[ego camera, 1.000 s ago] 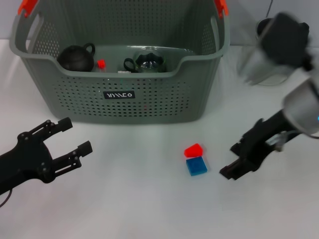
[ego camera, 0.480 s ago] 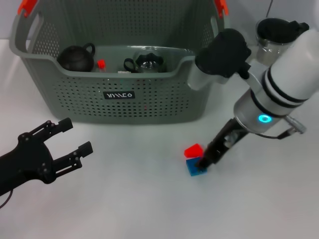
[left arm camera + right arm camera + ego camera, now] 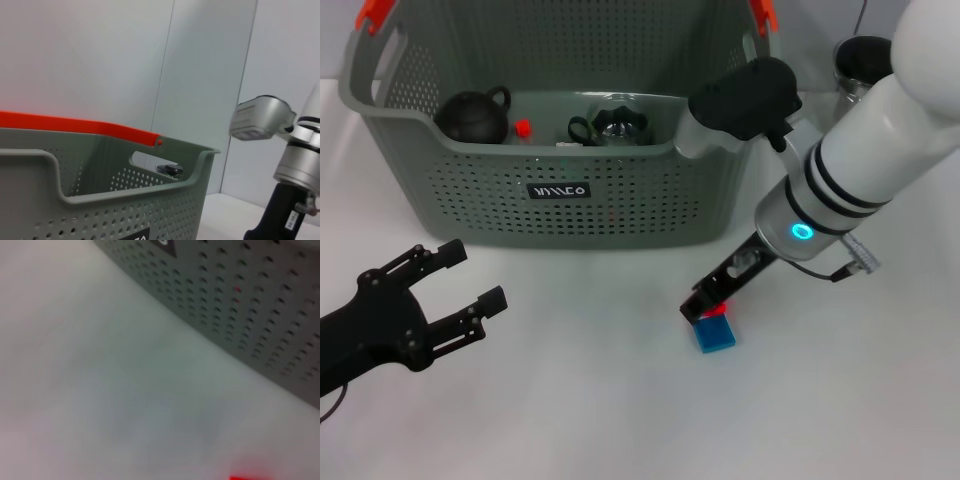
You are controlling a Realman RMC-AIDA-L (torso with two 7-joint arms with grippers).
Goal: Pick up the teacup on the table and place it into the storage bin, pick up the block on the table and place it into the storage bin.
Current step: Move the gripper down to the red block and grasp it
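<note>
You are seeing teapots already lying in the storage bin (image 3: 620, 215) while the right gripper (image 3: 705, 305) is pressing down on the red block (image 3: 718, 310), fingers maybe closing, and the left gripper (image 3: 460, 290) is waiting, fingers apart.

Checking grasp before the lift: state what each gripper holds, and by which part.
The left gripper is open and holds nothing. The right gripper is down at the red block; whether it grips it cannot be told.

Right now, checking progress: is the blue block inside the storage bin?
No, the blue block lies on the table in front of the storage bin.
</note>
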